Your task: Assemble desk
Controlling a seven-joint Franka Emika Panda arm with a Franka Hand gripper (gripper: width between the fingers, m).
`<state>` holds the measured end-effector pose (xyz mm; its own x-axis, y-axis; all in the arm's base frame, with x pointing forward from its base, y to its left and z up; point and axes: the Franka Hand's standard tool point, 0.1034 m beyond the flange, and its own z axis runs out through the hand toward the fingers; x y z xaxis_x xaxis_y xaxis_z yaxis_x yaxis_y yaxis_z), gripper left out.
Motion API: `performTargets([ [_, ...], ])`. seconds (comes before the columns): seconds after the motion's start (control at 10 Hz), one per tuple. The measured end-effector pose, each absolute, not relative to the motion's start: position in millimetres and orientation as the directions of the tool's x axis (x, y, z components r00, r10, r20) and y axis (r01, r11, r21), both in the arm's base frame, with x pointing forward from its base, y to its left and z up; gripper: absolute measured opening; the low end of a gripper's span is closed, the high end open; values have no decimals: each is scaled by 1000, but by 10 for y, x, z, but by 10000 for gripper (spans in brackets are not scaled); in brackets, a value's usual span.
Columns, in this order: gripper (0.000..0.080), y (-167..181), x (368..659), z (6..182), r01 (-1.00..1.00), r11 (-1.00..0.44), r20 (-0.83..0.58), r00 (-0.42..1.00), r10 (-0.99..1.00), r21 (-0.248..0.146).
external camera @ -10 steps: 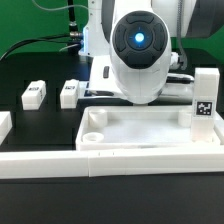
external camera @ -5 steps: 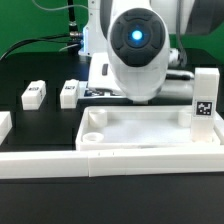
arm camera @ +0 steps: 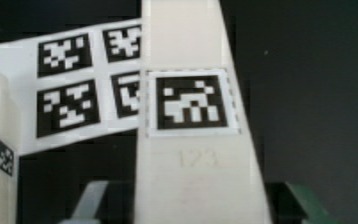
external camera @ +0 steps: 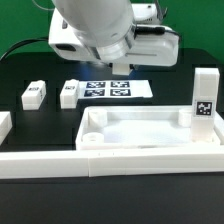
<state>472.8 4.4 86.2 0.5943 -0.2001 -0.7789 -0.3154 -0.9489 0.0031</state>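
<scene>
Arm swings up and away!
Your white robot arm (external camera: pixel 100 35) has left the middle of the exterior view for its top, its blue-lit round face has turned away, and the flat white marker board (external camera: pixel 118 89) now shows, uncovered.

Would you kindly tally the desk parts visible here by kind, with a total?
White square plastic legs with black-and-white tags: 4 (lying leg, second lying leg, upright leg, held leg in the gripper)
Large white rectangular tray-like plastic desk top: 1
Total: 5
</scene>
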Motion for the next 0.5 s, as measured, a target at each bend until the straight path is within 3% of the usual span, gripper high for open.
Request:
performTargets([
  [0.1, 288, 54, 4825, 807, -313, -950, -724, 655, -215, -2],
  [0.3, 288, 85, 4885, 865, -318, -948, -605, 759, -240, -23],
  [0.4, 288, 108, 4996, 1074, -379, -924, -590, 758, -278, -51],
  [0.5, 288, 16, 5294, 1283, -423, -900, -496, 806, -324, -99],
])
